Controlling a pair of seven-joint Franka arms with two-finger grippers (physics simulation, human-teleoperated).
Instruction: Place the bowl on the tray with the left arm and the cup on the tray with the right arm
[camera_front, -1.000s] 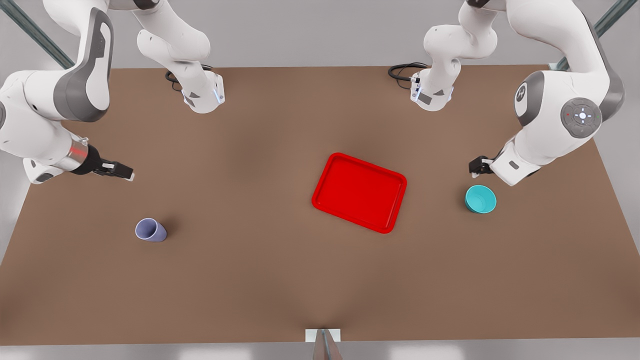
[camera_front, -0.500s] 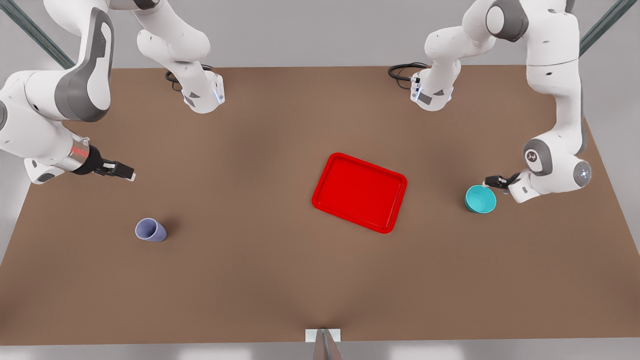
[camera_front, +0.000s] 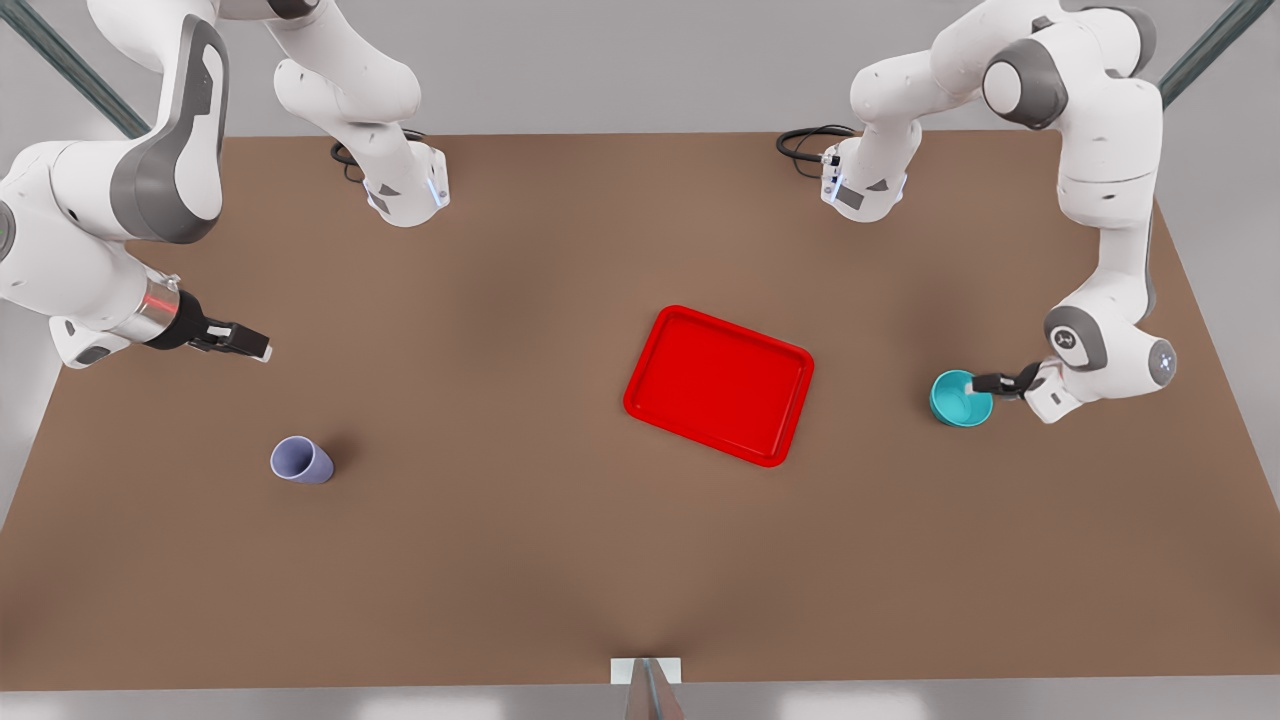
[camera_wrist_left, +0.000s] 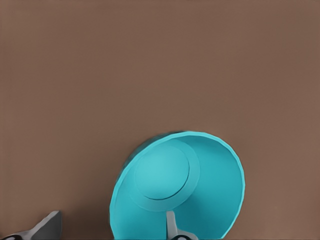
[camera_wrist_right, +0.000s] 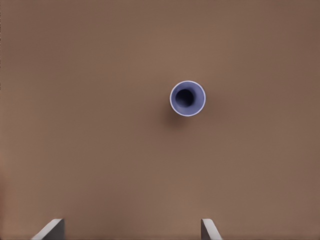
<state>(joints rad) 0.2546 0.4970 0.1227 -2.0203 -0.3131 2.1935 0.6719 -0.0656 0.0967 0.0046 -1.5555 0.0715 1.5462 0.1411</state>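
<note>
Astride the bowl's (camera_front: 960, 399) rim, left pincer (camera_front: 978, 382) gapes; right pincer (camera_front: 252, 347) waits spread, well off the cup (camera_front: 300, 461).

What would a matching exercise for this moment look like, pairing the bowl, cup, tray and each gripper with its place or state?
Things:
1. bowl
2. cup
3. tray
4. left gripper
5. right gripper

Places or states:
A. red, nothing on it, mid-table
B. open, one finger inside the bowl, one outside its rim
C. teal, on the table at the front view's right
D. open, above the table, apart from the cup
E. lavender, upright on the table at the front view's left

Pairs: 1-C, 2-E, 3-A, 4-B, 5-D
</note>
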